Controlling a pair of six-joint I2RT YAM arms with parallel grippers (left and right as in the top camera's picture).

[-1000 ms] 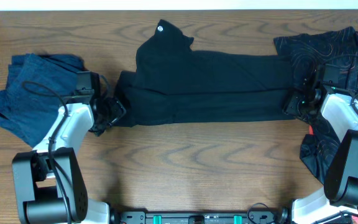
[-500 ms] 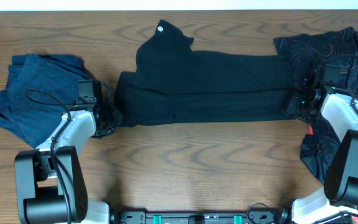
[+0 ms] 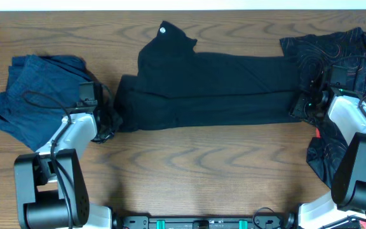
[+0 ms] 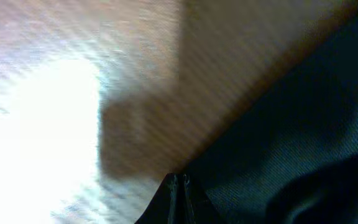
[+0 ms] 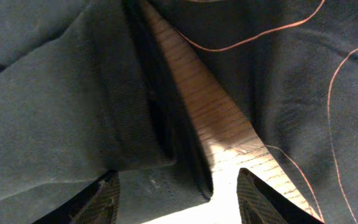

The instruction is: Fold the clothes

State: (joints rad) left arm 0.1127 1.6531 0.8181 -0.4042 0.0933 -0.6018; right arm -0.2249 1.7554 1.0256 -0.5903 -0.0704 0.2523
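Left pincer [image 3: 112, 119] pinches black shirt [image 3: 221, 89] at left edge (open table [image 3: 189, 159] alongside).

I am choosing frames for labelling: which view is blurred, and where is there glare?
Left wrist view: blurred all over, with white glare on the wooden table at the left; the black shirt is only a dark mass. Right wrist view: sharp, the shirt's weave shows, with a bright patch on the wood at the bottom edge. Overhead view: sharp and evenly lit.
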